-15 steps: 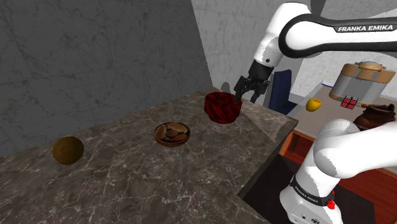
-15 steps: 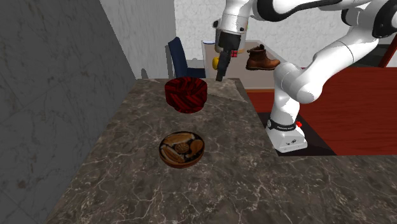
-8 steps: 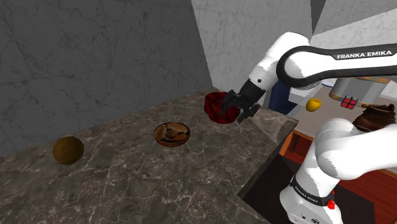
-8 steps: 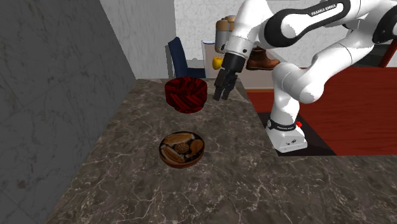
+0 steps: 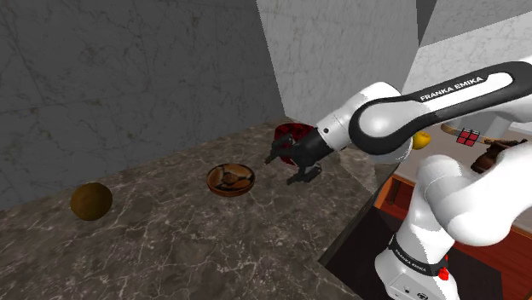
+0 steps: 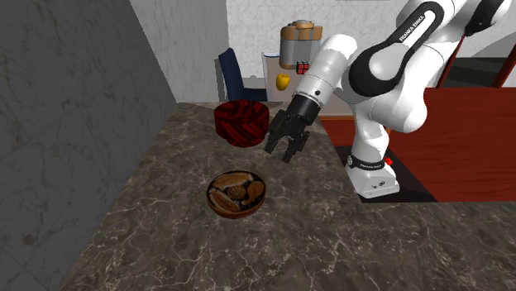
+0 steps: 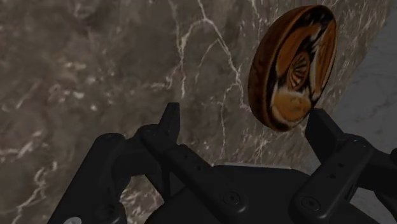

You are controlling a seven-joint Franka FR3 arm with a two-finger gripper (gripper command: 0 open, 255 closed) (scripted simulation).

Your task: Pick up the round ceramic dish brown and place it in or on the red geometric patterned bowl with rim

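Pincer [image 5: 287,168] [image 6: 279,153] [image 7: 246,121] is hanging low over the dark marbled counter [image 5: 170,239] [image 6: 331,240], its two black fingers standing wide apart with nothing between them and nothing touching them. It is sitting between the task's two things. The red patterned bowl [image 5: 288,133] [image 6: 241,121] is lying just behind it, close by the wrist. The round brown dish [image 5: 231,179] [image 6: 236,193] [image 7: 292,67] is lying ahead of it, out past the fingertips and apart from them, resting flat on the counter.

The fingers are slanting forward and down toward that dish rather than pointing straight at the stone. In the wrist view the dish is not sitting on the line running midway between the fingers. It is lying off toward one finger, beyond its tip, so the open jaws are bracketing bare counter.

That offset is what the coming move seems to be turning on. By my judgement the hand is needing to travel forward and a little sideways, toward that finger's side, before lowering. Being round, the dish is offering no long axis to line up with, so any stretch of rim should be serving. Taking the near rim, one finger inside and one outside, is looking likeliest. Nothing is standing in the gap between fingertips and dish.
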